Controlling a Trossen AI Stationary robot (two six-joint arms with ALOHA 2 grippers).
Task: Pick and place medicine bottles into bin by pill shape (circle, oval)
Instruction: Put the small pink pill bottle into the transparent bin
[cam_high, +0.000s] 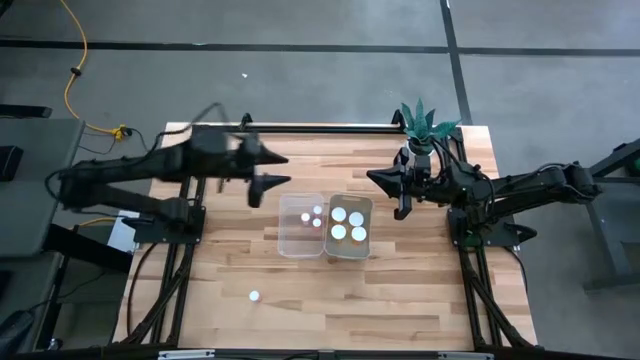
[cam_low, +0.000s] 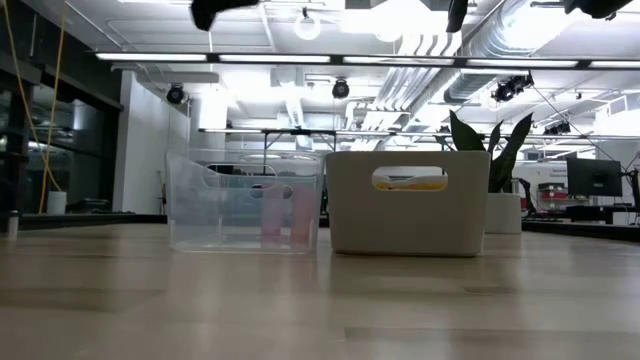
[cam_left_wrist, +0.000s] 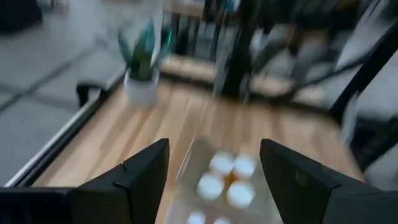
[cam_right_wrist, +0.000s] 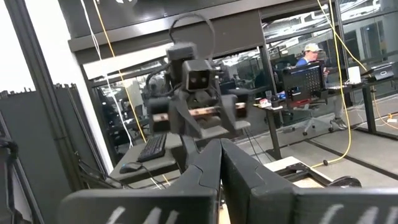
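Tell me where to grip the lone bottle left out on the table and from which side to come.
Grip the bottle just under its white cap, coming straight down from above. Only the round cap shows from overhead, so it seems to stand upright, and bare table surrounds it. The left gripper, fingers spread, is on its side.

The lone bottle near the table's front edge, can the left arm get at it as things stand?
Probably yes. The bottle stands alone on bare wood, apart from both bins, and the left gripper is empty with its fingers open, on the bottle's side of the clear bin.
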